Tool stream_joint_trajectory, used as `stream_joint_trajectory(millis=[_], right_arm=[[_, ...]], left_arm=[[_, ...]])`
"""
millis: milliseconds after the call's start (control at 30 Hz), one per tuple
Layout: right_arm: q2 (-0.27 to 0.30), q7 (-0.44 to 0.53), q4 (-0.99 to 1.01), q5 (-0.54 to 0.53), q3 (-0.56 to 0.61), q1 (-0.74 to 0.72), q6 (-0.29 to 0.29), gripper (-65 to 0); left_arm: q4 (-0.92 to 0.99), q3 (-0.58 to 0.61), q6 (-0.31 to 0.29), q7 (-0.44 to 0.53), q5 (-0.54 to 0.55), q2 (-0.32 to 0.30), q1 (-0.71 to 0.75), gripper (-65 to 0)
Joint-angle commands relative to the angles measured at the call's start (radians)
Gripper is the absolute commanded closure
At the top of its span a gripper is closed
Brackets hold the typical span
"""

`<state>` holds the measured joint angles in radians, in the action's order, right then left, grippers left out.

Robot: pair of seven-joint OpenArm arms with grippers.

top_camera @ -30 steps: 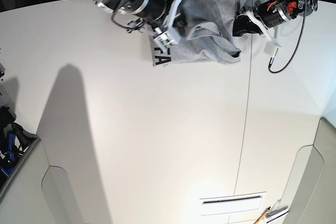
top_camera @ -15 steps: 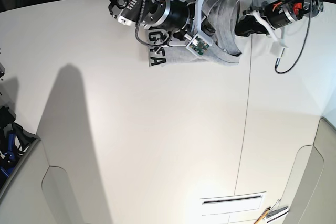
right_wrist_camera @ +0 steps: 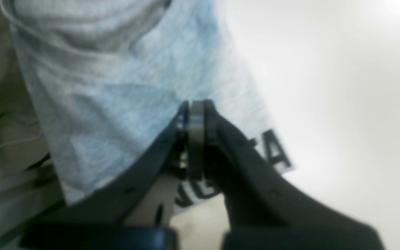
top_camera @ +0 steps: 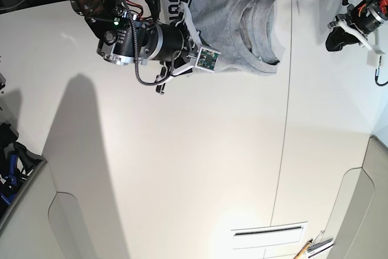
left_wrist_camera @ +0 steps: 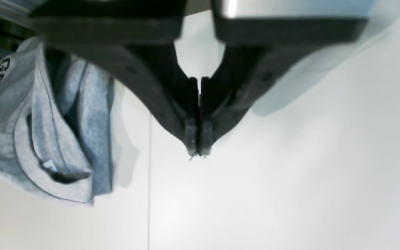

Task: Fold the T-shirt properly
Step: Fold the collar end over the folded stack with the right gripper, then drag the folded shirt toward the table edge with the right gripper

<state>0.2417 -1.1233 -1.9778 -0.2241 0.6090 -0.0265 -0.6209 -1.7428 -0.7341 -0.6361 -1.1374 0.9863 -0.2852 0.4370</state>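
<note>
Your arms have drawn back from the T-shirt (top_camera: 236, 25), folded flat on the worktop (top_camera: 182, 168); both grippers' fingers together, empty.

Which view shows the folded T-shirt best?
The base view: the T-shirt shows nearly whole, collar and lettering visible. The left wrist view catches its collar and some of the lettering at the frame's left; the right wrist view is blurred, half hidden by the hand.
</note>
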Motion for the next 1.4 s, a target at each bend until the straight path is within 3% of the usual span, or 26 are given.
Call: stream_joint_trajectory(millis=[0,367,600,767,900,1033,1200,1367], right_arm=[[-0.003,0.02,-0.001,-0.034,0.0,-0.018,-0.009,0.0],[-0.004,0.045,0.077,-0.166,0.056,-0.037,-0.015,0.0],[-0.01,0.088,0.1,-0.119,0.141,-0.037,-0.014,0.0],[-0.011,0.156,0.27,-0.036,0.143,-0.045,-0.005,0.0],[-0.038,0.155,0.457,-0.015,0.128,-0.047,0.055,0.0],[-0.066,0.132,0.518,0.013,0.033,-0.012,0.18,0.0],[-0.113,0.132,0.51,0.064,-0.216,0.033,0.343,0.0],[-0.146,0.135,0.51,0.063,-0.49,0.041,0.422,0.0]], left_arm=[[-0.016,-0.006,-0.003,0.011,0.02,-0.017,-0.002,0.0],[-0.016,-0.006,-0.003,0.012,0.021,-0.016,-0.002,0.0],[-0.016,-0.006,-0.003,0.012,0.02,-0.016,-0.002,0.0],[-0.016,-0.006,-0.003,0.013,0.021,-0.016,-0.002,0.0],[-0.016,-0.006,-0.003,0.013,0.023,-0.014,-0.002,0.0],[-0.016,-0.006,-0.003,0.013,0.027,-0.014,-0.002,0.0],[-0.016,-0.006,-0.003,0.013,0.027,-0.014,-0.002,0.0],[-0.016,-0.006,-0.003,0.013,0.027,-0.014,-0.002,0.0]])
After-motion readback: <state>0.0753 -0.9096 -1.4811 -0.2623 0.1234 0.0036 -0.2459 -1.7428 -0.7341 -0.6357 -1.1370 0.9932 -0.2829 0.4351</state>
